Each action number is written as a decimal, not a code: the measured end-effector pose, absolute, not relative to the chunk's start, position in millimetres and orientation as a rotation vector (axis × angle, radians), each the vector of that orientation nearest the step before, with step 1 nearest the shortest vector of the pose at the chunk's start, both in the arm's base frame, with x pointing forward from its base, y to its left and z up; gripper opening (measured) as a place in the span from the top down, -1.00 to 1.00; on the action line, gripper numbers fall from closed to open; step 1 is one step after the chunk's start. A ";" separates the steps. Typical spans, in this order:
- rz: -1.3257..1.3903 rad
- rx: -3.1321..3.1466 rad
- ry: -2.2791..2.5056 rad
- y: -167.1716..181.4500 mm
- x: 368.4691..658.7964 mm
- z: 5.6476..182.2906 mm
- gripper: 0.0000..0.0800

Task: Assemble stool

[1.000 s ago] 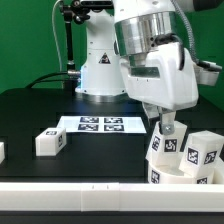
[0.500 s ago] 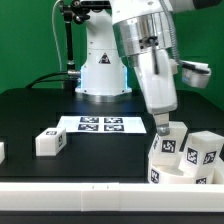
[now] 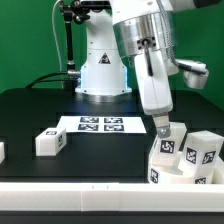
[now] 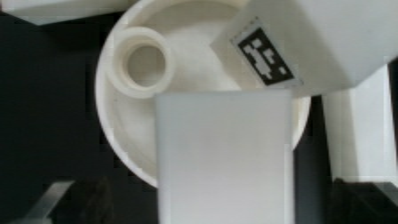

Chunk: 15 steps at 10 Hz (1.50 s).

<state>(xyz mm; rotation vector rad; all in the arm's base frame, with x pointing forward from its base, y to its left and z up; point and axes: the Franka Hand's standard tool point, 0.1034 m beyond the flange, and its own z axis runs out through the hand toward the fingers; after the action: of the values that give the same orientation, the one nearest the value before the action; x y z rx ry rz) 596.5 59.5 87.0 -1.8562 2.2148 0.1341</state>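
The arm (image 3: 146, 55) comes down from the upper middle of the exterior view, its white wrist leaning so that the lower end points toward the lower right of the frame. The gripper (image 3: 160, 124) sits at the top of the first leg (image 3: 166, 147). This leg stands upright on the seat (image 3: 170, 178), low at the exterior view's right, just behind the rail (image 3: 90, 196) that runs along the bottom edge. A second leg (image 3: 203, 152) stands on the seat just beside the first, nearer the right edge. A loose leg (image 3: 50, 142) lies on the black table (image 3: 30, 112) at the exterior view's left, well apart from the seat. The marker board (image 3: 100, 124) lies flat between them, further back. From this side the fingertips are too small to show whether they squeeze the first leg. The wrist view looks straight down the first leg (image 4: 222, 150), whose plain white face fills the middle. Dark fingers (image 4: 50, 205) stand off to either side of it, blurred, with the pincer opening, spread around the leg. Only this view shows the seat (image 4: 134, 135) as a round white disc, with a raised round socket (image 4: 139, 65) in it. The second leg (image 4: 302, 70) shows beside that socket, with a tag (image 4: 267, 52) on its side. The only markings are black-and-white square tags: on the legs' sides, the seat's rim and the marker board.
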 end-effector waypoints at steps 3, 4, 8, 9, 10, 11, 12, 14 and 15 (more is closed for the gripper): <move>0.122 -1.904 2.145 65.3 599.5 104.3 -0.62; 0.108 -1.998 2.059 65.0 598.4 101.1 -0.62; 0.039 -2.344 1.685 68.3 598.4 101.9 -0.62; 0.008 -2.472 1.525 69.4 597.9 101.9 -0.62; -0.032 -2.643 1.278 71.5 597.0 101.0 -0.62; -0.048 -2.741 1.083 74.3 596.2 101.3 -0.62; -0.068 -2.792 0.946 75.3 597.4 103.2 -0.62; -0.098 -2.847 0.783 72.3 598.1 103.3 -0.62; -0.104 -2.866 0.718 72.1 598.0 103.0 -0.62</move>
<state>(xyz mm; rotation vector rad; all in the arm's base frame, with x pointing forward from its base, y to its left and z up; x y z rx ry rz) 598.0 72.1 103.0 -2.8657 0.7182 -0.1036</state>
